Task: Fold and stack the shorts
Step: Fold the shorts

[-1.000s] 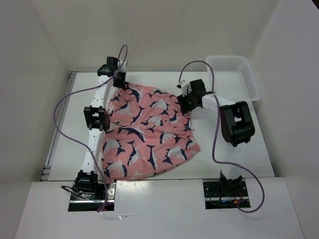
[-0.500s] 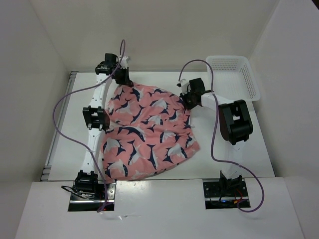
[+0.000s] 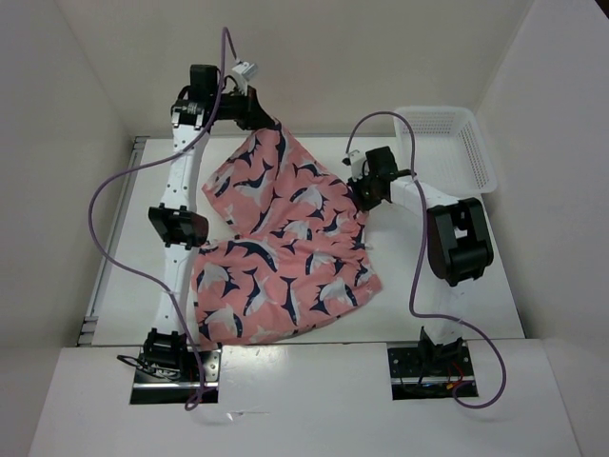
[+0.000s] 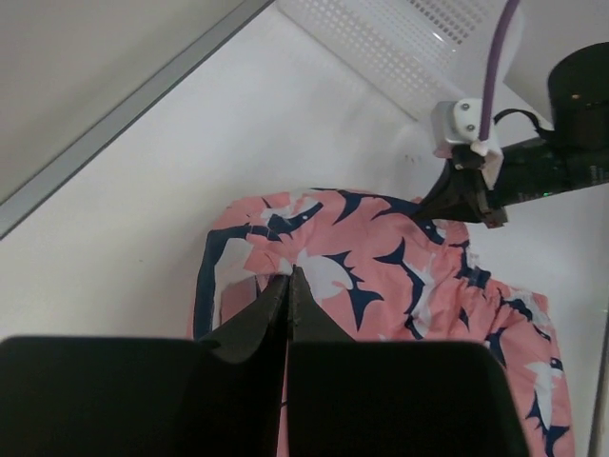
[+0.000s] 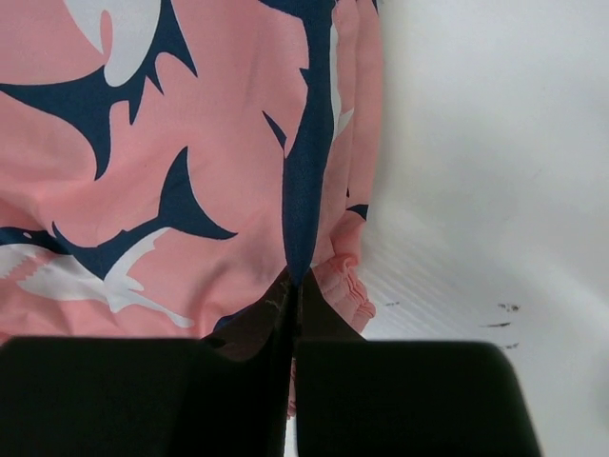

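While L gripper [image 4: 288, 278] grips shorts [image 3: 285, 257] aloft | R gripper [image 5: 293, 284] prob. grips hem

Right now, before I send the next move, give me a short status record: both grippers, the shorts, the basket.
left gripper: shut on the far left corner of the shorts, held up off the table near the back wall
right gripper: shut on the shorts' far right edge, low at the table
shorts: far part raised and tilted, near part spread flat, not yet folded
basket: far right corner, apart from the shorts
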Action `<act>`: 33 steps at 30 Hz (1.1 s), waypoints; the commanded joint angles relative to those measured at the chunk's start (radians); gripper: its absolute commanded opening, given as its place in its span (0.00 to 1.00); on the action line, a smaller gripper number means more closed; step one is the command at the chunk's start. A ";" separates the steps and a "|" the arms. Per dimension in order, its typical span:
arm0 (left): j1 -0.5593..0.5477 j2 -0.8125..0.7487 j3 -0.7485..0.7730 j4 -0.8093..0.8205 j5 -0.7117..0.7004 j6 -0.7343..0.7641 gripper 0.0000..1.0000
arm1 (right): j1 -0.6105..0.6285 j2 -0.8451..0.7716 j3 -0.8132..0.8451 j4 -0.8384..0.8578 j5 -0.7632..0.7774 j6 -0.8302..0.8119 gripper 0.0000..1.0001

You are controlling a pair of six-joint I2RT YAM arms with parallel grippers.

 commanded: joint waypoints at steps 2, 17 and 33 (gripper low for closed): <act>-0.004 0.065 0.006 0.185 -0.108 0.004 0.00 | -0.024 -0.039 -0.010 -0.071 -0.004 0.029 0.00; -0.027 0.222 0.006 0.168 -0.289 0.004 0.00 | -0.033 0.026 0.047 -0.046 -0.035 0.059 0.00; -0.028 -0.688 -1.374 0.246 -0.737 0.004 0.00 | -0.019 -0.160 -0.093 0.120 0.013 -0.071 0.00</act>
